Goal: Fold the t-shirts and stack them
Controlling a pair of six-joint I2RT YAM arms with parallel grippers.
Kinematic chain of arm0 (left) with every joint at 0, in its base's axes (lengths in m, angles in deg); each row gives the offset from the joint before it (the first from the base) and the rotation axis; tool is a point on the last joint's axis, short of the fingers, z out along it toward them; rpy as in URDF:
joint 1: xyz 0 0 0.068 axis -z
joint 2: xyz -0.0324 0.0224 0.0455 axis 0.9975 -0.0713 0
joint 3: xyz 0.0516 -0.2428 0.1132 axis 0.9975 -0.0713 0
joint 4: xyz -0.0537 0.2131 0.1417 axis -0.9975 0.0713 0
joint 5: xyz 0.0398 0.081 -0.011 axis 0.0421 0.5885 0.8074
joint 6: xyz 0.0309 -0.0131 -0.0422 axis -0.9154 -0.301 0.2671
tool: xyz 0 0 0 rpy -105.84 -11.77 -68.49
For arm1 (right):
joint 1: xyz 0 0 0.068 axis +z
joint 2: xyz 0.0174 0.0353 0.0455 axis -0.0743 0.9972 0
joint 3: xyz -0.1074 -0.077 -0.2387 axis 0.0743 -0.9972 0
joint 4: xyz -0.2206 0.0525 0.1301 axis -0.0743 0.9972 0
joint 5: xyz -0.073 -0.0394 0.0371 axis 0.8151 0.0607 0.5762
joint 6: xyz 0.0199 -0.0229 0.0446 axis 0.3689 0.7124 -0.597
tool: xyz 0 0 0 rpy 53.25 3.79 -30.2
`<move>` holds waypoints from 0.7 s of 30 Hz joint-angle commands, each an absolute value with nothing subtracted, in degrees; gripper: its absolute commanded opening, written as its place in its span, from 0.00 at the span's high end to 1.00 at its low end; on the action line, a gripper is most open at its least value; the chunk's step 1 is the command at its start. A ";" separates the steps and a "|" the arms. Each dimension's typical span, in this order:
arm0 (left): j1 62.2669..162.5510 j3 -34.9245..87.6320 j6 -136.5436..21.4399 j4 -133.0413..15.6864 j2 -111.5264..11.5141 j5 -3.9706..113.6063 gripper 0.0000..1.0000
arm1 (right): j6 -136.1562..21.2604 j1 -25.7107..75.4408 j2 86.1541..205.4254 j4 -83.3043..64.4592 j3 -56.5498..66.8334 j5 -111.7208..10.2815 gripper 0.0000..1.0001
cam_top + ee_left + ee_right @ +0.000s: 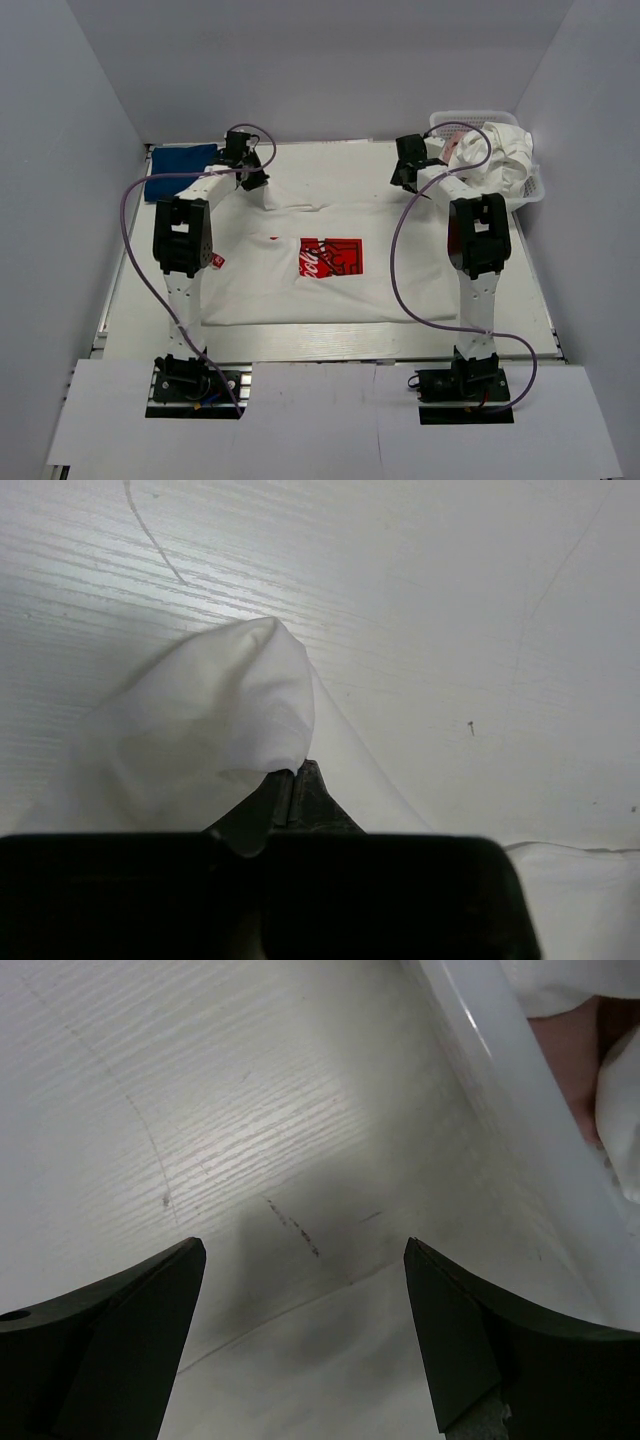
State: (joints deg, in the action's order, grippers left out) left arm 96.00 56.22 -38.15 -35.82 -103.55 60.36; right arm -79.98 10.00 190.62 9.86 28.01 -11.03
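Note:
A white t-shirt with a red Coca-Cola print (pixel 330 256) lies spread out in the middle of the table. My left gripper (pixel 254 178) is at its far left corner, shut on a pinch of the white cloth (pixel 230 720), which bunches up over the closed fingertips (pixel 300 780). My right gripper (pixel 408 176) hovers open and empty over the shirt's far right edge (pixel 320 1380), its fingers (pixel 150 1330) wide apart. A dark blue t-shirt (pixel 180 170) lies folded at the far left. Another white tee (pixel 505 155) and a pink one (pixel 570 1060) sit in the basket.
The white mesh basket (pixel 532 190) stands at the far right corner; its rim (pixel 500 1090) is close to my right gripper. Grey walls enclose the table on three sides. Purple cables loop from both arms.

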 commanded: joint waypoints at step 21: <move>95.93 46.83 -38.81 -37.93 -89.48 60.62 1.00 | -82.10 9.89 196.11 20.03 32.34 -6.08 0.70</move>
State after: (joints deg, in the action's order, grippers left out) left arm 96.00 48.40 -38.28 -36.26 -95.57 59.57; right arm -81.00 10.00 195.56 17.58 31.15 -7.68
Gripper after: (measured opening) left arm 0.025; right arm 0.341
